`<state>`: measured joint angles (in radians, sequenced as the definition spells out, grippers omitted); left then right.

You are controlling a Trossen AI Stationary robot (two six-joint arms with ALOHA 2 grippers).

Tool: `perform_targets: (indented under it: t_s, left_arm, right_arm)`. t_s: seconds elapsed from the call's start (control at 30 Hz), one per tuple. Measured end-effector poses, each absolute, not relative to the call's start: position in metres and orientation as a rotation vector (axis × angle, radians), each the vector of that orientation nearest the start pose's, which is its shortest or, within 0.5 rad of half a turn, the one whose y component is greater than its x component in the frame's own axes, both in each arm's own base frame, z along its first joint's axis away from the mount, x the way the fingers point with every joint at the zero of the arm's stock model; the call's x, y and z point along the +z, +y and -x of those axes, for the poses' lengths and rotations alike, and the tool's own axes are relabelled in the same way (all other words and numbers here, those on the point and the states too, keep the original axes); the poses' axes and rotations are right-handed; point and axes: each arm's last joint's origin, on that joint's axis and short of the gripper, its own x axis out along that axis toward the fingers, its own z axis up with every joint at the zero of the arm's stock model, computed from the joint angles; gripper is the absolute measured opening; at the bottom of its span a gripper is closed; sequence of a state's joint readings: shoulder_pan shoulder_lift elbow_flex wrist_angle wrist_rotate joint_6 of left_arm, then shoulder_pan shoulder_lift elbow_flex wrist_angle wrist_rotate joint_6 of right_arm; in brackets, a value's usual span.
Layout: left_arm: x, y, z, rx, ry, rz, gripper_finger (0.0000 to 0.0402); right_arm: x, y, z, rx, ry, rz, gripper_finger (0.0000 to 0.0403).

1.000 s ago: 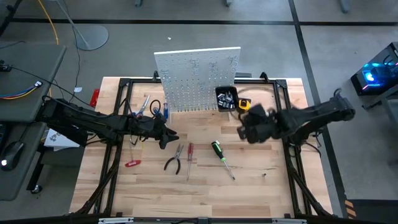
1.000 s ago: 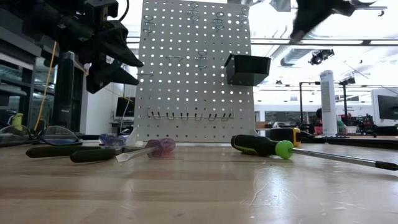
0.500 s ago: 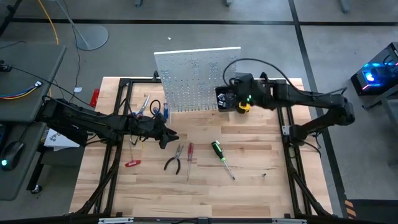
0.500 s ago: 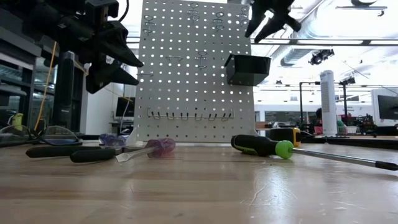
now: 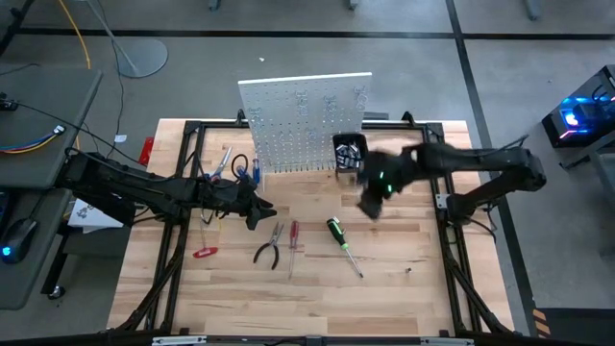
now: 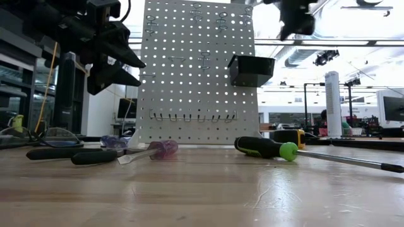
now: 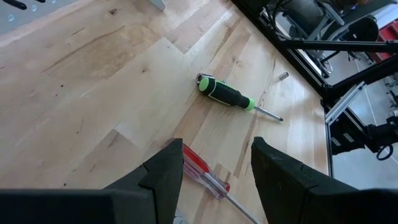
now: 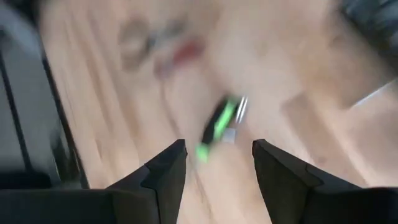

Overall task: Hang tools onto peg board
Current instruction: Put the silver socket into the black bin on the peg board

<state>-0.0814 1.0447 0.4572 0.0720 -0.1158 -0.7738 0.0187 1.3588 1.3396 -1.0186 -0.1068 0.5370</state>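
green-black screwdriver [image 5: 341, 239] on table; right tool [image 5: 370, 204] above, released, empty; left tool [image 5: 258, 213] released.

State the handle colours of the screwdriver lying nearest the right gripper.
Green and black screwdriver; clearest in the left wrist view.

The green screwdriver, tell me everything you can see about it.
The green screwdriver has a black handle with bright green grip sections and a green end cap, plus a thin bare metal shaft. It lies flat on the wooden table, right of the pliers, handle end toward the peg board. Nothing grips it; it touches only the tabletop.
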Motion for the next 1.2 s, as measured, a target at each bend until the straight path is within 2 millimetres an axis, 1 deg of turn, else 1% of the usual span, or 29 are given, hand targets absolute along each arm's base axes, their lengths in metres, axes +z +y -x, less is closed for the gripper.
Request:
perform_targets:
  t_s: [0.1,0.2,0.3,0.43,0.57,0.73,0.83,0.97,1.07,1.2]
  left_arm:
    - [0.198,-0.014,-0.208,0.23,0.472,0.706,0.0172]
    - [0.198,-0.014,-0.208,0.23,0.472,0.706,0.0172]
    - [0.198,-0.014,-0.208,0.23,0.472,0.708,0.0172]
    - [0.198,-0.014,-0.208,0.237,0.47,0.739,0.0172]
    - [0.198,-0.014,-0.208,0.233,0.472,0.743,0.0172]
    - [0.198,-0.014,-0.208,0.233,0.472,0.742,0.0172]
    - [0.198,-0.014,-0.208,0.231,0.472,0.743,0.0172]
    - [0.198,-0.014,-0.208,0.232,0.473,0.743,0.0172]
    - [0.198,-0.014,-0.208,0.231,0.473,0.742,0.0172]
    - [0.198,-0.014,-0.208,0.231,0.474,0.742,0.0172]
  right_arm:
    - [0.317,0.032,-0.266,-0.023,1.173,-0.307,0.0178]
    - [0.296,0.049,-0.282,0.129,1.237,-0.048,0.0178]
    - [0.268,0.057,-0.305,0.243,1.269,0.121,0.0178]
    - [0.227,0.058,-0.329,0.329,1.353,0.237,0.0179]
    - [0.19,0.05,-0.342,0.386,1.454,0.298,0.0179]
    - [0.162,0.04,-0.355,0.449,1.474,0.305,0.0179]
    - [0.151,0.038,-0.361,0.459,1.462,0.318,0.0179]
    - [0.138,0.038,-0.363,0.465,1.496,0.316,0.0171]
    - [0.132,0.038,-0.363,0.468,1.533,0.312,0.0151]
    - [0.128,0.038,-0.363,0.46,1.536,0.317,0.0111]
